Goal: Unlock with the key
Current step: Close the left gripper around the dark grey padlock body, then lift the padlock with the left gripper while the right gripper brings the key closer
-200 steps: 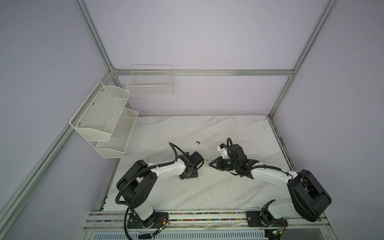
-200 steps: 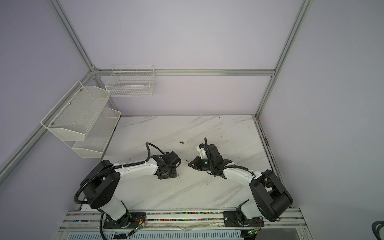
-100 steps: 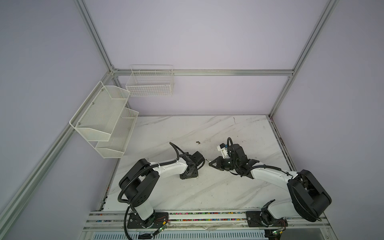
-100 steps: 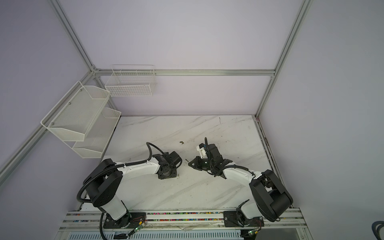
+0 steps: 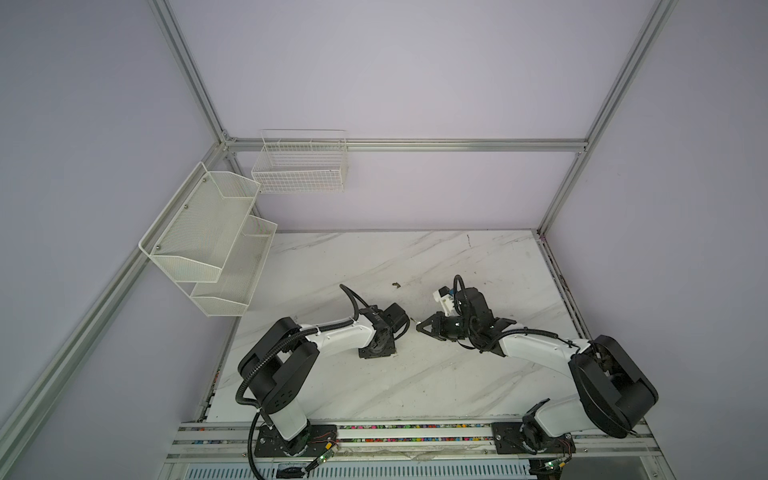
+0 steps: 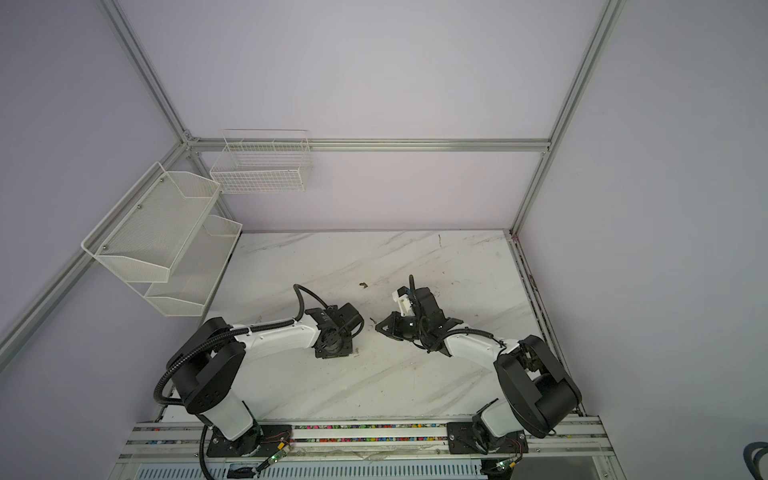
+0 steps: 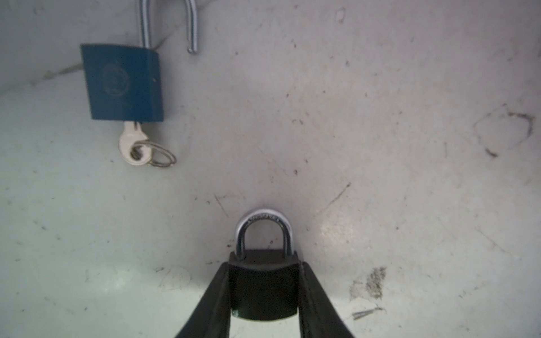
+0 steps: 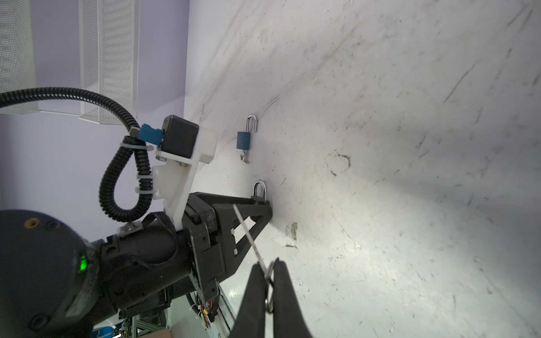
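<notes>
A black padlock (image 7: 263, 286) with its shackle closed lies on the white marble table (image 7: 380, 146). My left gripper (image 7: 263, 263) points down at it, shut on the padlock's body, one finger against each side. In the right wrist view the same left gripper (image 8: 259, 204) shows with the padlock's shackle (image 8: 260, 187) sticking out of it. My right gripper (image 8: 268, 263) is shut on a silver key (image 8: 248, 231) and its ring (image 8: 270, 281), the blade pointing toward the left gripper. In both top views the right gripper (image 5: 422, 326) hovers just right of the left gripper (image 5: 376, 351).
A blue padlock (image 7: 123, 82) with an open shackle and a key (image 7: 133, 146) in its keyhole lies close beside the black one. A small dark scrap (image 5: 396, 285) lies farther back. A white mesh shelf (image 5: 208, 241) and a wire basket (image 5: 301, 166) hang on the left and back walls.
The left gripper's jaws have closed in onto the black padlock. The right gripper has stayed where it was with the key.
</notes>
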Controlling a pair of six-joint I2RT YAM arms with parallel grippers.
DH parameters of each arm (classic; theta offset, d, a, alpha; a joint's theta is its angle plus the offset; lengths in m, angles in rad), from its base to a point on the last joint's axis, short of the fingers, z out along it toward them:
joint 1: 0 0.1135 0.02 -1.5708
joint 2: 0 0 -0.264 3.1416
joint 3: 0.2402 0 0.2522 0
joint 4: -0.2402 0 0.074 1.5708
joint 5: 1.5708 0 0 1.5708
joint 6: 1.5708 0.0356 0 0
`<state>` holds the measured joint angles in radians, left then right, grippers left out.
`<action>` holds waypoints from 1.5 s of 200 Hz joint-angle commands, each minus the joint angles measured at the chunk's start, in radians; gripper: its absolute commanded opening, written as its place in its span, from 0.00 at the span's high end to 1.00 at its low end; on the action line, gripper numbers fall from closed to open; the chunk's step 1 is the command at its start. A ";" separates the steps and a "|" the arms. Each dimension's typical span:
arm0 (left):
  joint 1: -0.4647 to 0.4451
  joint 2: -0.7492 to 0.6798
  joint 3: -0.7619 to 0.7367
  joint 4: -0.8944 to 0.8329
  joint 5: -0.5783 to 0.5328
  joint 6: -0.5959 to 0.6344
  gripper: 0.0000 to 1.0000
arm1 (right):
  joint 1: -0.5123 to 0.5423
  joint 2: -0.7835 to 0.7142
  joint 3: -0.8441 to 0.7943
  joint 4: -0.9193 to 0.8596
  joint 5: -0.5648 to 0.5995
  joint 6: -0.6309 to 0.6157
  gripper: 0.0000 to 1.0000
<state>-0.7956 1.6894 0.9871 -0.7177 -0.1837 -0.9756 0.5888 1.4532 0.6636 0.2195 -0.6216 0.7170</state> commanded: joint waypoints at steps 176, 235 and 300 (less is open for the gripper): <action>0.028 -0.368 -0.050 0.060 0.002 -0.226 1.00 | -0.015 -0.075 0.128 -0.232 0.075 -0.057 1.00; 0.064 -0.500 -0.066 0.199 -0.053 -0.349 1.00 | 0.035 -0.122 0.190 -0.321 0.169 -0.069 1.00; 0.077 -0.495 -0.046 0.289 -0.070 -0.456 1.00 | 0.201 -0.158 0.182 -0.243 0.339 0.063 1.00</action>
<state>-0.7246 1.2011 0.9562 -0.5064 -0.2226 -1.3632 0.7448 1.3365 0.8436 -0.0631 -0.3790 0.7063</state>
